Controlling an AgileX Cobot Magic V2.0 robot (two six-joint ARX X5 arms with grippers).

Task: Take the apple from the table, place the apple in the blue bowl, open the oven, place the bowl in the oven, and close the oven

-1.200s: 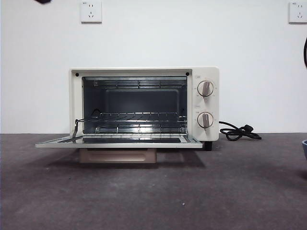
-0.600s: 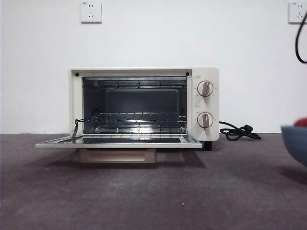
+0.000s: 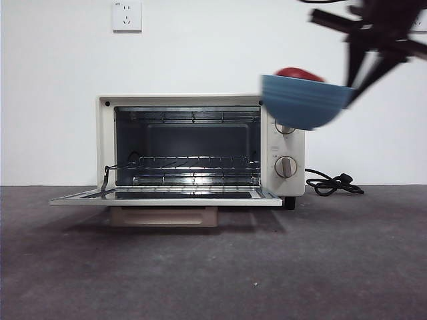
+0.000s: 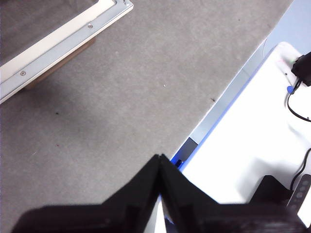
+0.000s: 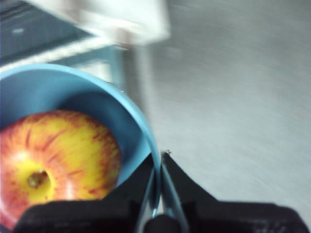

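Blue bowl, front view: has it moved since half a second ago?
Yes. The blue bowl, pinched at its rim by the right end effector, has risen off the right edge and travelled left, now overlapping the oven by its upper knob.

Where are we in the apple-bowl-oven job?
Done: red apple sits in the light-blue round bowl; cream-white toaster oven door is down. In hand: right hand pinches the bowl rim, held above the table by the oven's knobs. Left: bowl onto rack, shut door.

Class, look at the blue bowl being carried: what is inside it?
The blue bowl holds one red and yellow apple, stem up. The bowl's floor is covered by the apple. The right gripper pinches the rim.
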